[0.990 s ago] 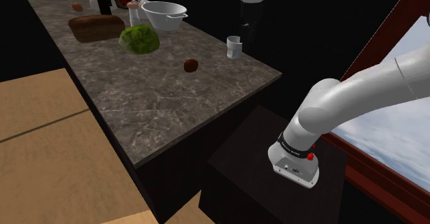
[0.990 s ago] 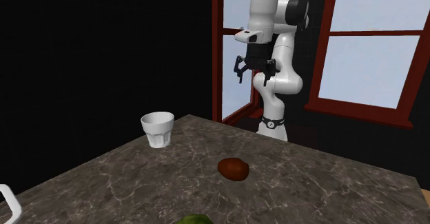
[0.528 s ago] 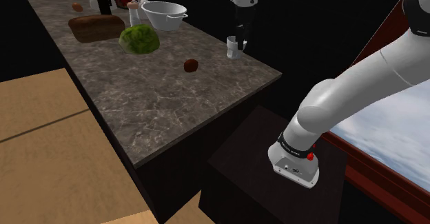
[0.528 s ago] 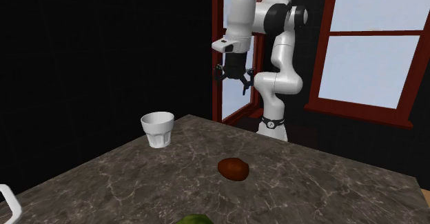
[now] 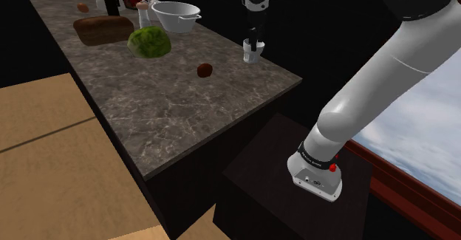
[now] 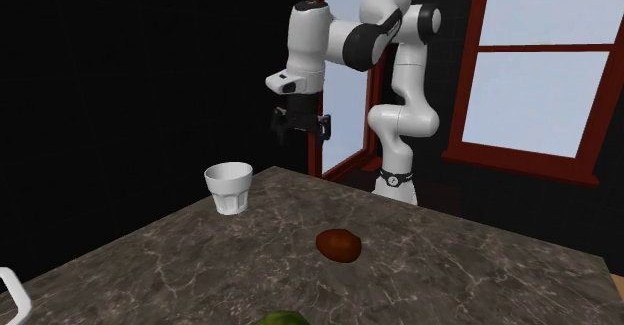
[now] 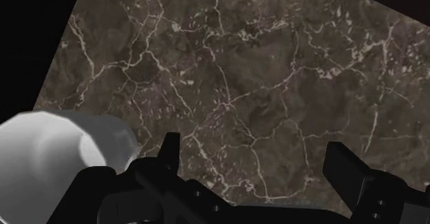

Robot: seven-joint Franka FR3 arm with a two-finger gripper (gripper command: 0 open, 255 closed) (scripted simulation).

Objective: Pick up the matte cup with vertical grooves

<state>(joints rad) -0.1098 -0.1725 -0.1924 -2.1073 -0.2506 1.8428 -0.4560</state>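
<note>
Claw (image 6: 300,133): open (the wrist view has its two black fingers (image 7: 169,151) standing well apart), with nothing but marbled stone between them.
Claw position: in the air above the tabletop (image 6: 450,273), pointing down. In the second exterior view it hangs higher than the cup and off to that view's right. In the shoulder view the claw (image 5: 255,38) sits just over the cup.
Cup (image 6: 228,187): white and matte, with faint vertical facets on its wall. It stands upright on the tabletop near an edge, with black area behind it.
Cup from the wrist: the cup (image 7: 55,160) lies outside the gap, beside one finger, and neither finger touches it.
Cup in the shoulder view: the cup (image 5: 252,50) is close to the tabletop's (image 5: 185,105) edge on that view's right.
Small brown lump (image 6: 339,244): alone on the stone, well apart from the cup (also seen from the shoulder (image 5: 205,70)).
Green mound (image 5: 150,42): farther along the tabletop, near a brown loaf (image 5: 103,29) and a white bowl (image 5: 176,15).
Stand (image 5: 295,179): a dark box at the shoulder view's lower right, with the white arm rising from it.
</note>
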